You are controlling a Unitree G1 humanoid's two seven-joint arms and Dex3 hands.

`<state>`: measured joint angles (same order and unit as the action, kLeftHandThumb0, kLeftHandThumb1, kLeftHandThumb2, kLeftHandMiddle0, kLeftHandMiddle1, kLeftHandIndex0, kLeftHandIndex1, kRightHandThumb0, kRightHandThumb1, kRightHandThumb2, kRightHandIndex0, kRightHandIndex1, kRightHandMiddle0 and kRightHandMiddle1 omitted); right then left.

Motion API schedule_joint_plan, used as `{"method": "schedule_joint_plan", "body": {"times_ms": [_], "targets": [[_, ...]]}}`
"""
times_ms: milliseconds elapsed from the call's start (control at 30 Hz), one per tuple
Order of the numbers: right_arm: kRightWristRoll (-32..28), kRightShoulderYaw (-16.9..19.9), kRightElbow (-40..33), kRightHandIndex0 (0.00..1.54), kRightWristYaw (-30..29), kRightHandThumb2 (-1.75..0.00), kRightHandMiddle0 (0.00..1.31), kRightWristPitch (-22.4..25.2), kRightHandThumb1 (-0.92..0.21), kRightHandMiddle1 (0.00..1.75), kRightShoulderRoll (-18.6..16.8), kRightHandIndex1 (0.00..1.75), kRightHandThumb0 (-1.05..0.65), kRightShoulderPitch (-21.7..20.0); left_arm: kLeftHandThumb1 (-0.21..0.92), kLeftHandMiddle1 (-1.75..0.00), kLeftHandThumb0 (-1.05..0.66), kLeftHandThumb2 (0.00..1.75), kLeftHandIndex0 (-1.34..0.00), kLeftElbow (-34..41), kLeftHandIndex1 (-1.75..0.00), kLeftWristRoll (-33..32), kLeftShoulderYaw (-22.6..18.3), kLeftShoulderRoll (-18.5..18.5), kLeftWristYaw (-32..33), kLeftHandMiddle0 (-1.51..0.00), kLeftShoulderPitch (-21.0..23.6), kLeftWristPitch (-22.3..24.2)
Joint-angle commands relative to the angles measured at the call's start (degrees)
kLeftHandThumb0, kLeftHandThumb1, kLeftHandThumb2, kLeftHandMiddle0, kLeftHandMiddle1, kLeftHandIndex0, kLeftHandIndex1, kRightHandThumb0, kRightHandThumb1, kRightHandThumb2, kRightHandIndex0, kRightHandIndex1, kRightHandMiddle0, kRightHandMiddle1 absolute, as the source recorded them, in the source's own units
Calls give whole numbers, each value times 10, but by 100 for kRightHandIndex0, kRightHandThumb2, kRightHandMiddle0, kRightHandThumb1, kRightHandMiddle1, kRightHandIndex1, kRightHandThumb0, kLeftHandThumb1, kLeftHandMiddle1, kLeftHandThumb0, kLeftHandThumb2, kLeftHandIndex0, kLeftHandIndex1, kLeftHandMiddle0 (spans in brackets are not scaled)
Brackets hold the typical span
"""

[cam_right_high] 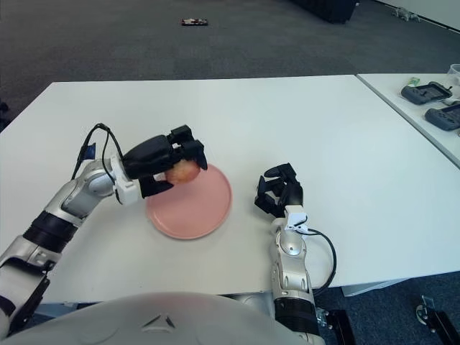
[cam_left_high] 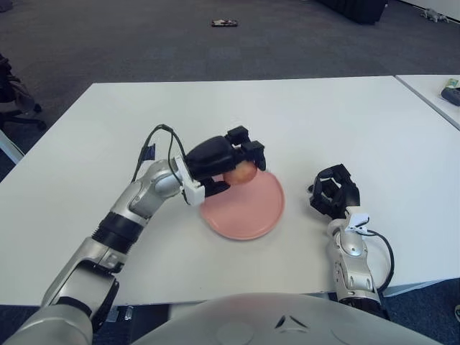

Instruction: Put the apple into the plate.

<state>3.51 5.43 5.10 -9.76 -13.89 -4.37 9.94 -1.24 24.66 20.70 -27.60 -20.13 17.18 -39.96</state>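
Observation:
A red-yellow apple (cam_left_high: 241, 172) is held in my left hand (cam_left_high: 228, 162), whose black fingers are curled around it. The hand holds it over the back left part of the pink plate (cam_left_high: 251, 208), which lies flat on the white table (cam_left_high: 323, 122). The apple does not touch the plate. It also shows in the right eye view (cam_right_high: 184, 172). My right hand (cam_left_high: 334, 192) hovers just above the table to the right of the plate, fingers curled, holding nothing.
A second white table (cam_right_high: 424, 108) at the right carries dark devices (cam_right_high: 430, 92). A small dark object (cam_left_high: 225, 23) lies on the carpet beyond the table. An office chair (cam_left_high: 11, 93) stands at the far left.

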Motion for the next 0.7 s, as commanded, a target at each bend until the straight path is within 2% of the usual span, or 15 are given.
{"method": "schedule_joint_plan", "body": {"times_ms": [0, 67, 200, 433, 667], "targets": [[2, 0, 2, 61, -4, -105, 43, 10, -54, 175, 2, 151, -41, 1, -6, -160, 0, 170, -66, 32, -175, -11, 3, -10, -24, -95, -15, 13], [1, 0, 2, 61, -4, -105, 44, 9, -54, 175, 2, 152, -41, 1, -6, -164, 0, 171, -65, 5, -175, 25, 27, 7, -16, -94, -23, 12], [-1, 0, 5, 62, -5, -106, 44, 0, -53, 175, 0, 151, -41, 1, -4, -168, 0, 171, -64, -76, -175, 97, 58, 35, 38, -91, -9, -14], [-5, -2, -3, 62, -7, -107, 45, 6, -52, 175, -5, 148, -42, 4, -1, -169, 0, 168, -61, -136, -175, 185, 80, 36, 120, -89, 0, -66], [-6, -1, -15, 62, -7, -107, 44, 23, -53, 175, -6, 146, -42, 10, 0, -168, 0, 166, -60, -167, -175, 240, 91, 34, 204, -88, -6, -96]]}}
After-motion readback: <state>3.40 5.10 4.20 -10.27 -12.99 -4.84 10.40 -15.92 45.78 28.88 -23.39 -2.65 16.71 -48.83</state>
